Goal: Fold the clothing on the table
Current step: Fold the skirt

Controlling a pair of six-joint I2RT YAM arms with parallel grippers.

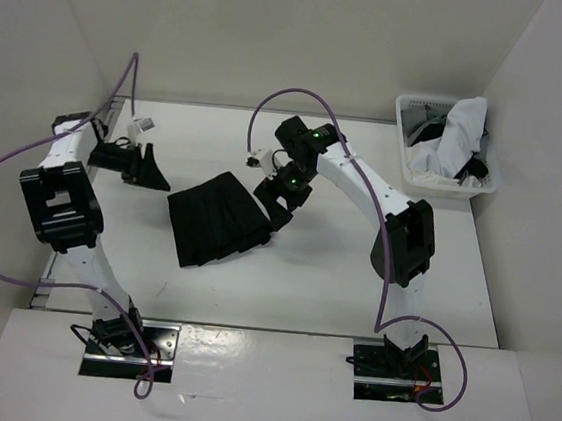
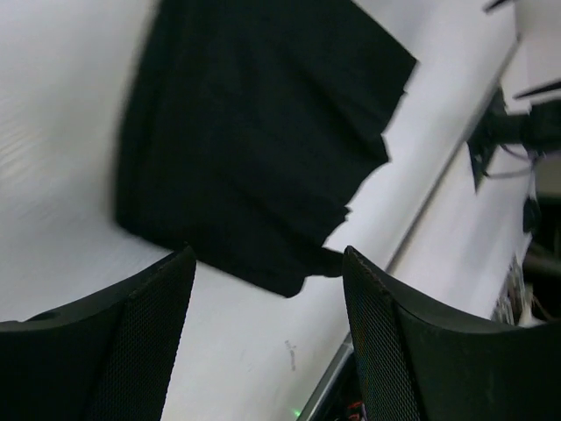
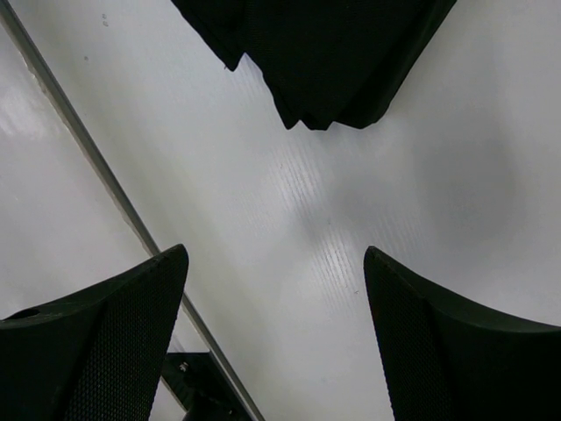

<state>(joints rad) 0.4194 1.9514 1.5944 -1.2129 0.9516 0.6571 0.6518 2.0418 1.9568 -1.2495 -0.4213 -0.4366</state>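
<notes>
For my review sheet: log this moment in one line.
black skirt: folded, on table; left gripper: open, empty; right gripper: open, empty

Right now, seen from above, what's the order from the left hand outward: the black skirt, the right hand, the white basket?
Nearest to the left hand first:
1. black skirt, just to its right, mid-table.
2. right hand, at the skirt's opposite edge.
3. white basket, in the back right corner.
</notes>
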